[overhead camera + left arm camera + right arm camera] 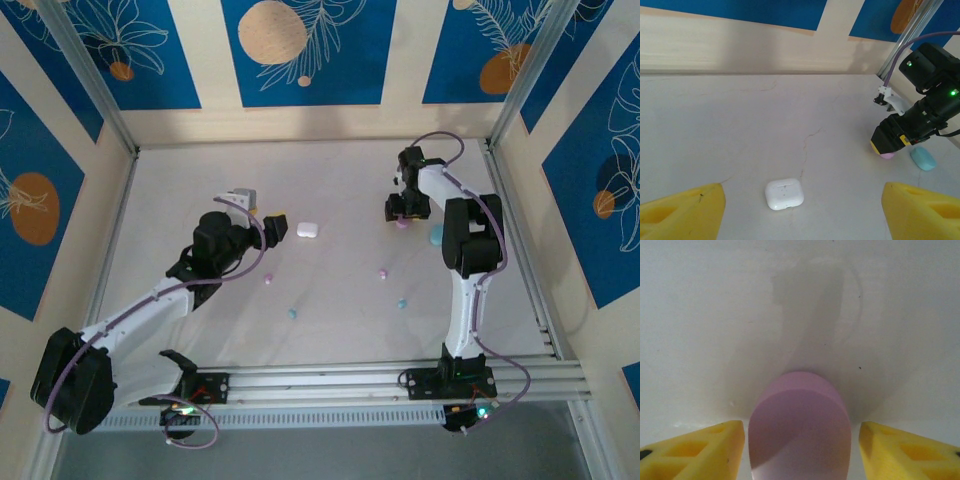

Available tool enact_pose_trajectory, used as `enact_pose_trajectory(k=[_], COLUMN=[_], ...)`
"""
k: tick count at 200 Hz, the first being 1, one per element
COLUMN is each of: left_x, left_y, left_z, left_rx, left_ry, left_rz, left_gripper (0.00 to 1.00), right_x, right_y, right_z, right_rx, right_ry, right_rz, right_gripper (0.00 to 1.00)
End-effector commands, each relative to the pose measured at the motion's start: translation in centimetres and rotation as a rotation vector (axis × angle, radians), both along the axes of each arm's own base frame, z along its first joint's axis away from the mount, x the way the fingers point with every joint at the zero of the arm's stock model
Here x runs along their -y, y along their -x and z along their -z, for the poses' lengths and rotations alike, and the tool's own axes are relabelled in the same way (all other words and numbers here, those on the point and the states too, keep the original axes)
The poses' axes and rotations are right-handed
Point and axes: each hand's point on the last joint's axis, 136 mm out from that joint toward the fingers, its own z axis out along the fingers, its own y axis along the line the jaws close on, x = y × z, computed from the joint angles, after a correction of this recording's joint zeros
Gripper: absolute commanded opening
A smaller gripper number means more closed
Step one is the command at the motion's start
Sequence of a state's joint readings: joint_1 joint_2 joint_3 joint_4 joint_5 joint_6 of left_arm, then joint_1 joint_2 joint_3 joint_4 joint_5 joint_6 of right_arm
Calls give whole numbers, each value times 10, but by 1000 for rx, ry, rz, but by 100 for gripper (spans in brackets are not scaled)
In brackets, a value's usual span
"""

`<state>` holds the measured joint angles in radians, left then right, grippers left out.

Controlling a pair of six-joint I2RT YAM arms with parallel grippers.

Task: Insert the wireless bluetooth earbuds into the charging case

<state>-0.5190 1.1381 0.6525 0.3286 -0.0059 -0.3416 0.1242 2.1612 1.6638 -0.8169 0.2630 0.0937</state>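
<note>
A closed white charging case [784,194] lies flat on the table just ahead of my left gripper [802,212]. That gripper is open, with nothing between its yellow fingers [685,210]. In the top view the white case [307,229] sits right of the left gripper [268,220]. My right gripper [801,435] is open and straddles a closed pink case [800,430], with a narrow gap showing on each side. Two pink earbuds [268,280] [382,272] and two teal earbuds [292,313] [403,302] lie loose on the table nearer the arm bases.
A closed teal case [436,236] lies beside the right arm, close to the pink case [402,224]. The teal case [923,158] also appears in the left wrist view, right of the right gripper [890,142]. Walls and metal rails [520,260] ring the table.
</note>
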Motion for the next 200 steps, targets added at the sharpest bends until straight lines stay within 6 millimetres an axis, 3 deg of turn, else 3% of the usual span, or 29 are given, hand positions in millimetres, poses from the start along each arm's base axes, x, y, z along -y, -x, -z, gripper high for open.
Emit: enact_pose_trajectory(k=[1, 60, 108, 142, 176, 200], left_x=[-3, -2, -5, -9, -14, -21], left_y=[-4, -5, 0, 7, 16, 23], left_z=[4, 5, 6, 4, 1, -2], left_rx=[-12, -20, -43, -52, -49, -41], left_ry=[8, 8, 14, 19, 29, 12], left_rz=[-18, -13, -22, -26, -29, -34], left_gripper=[81, 81, 81, 84, 87, 90], right_x=[1, -6, -25, -66, -112, -131], right_y=[-10, -6, 8, 29, 60, 81], right_z=[-1, 3, 5, -4, 7, 17], right_rx=[16, 6, 7, 40, -1, -27], right_ry=[-5, -33, -31, -82, -100, -70], right_rz=[-3, -16, -70, -185, -315, -378], right_gripper=[57, 47, 43, 43, 44, 45])
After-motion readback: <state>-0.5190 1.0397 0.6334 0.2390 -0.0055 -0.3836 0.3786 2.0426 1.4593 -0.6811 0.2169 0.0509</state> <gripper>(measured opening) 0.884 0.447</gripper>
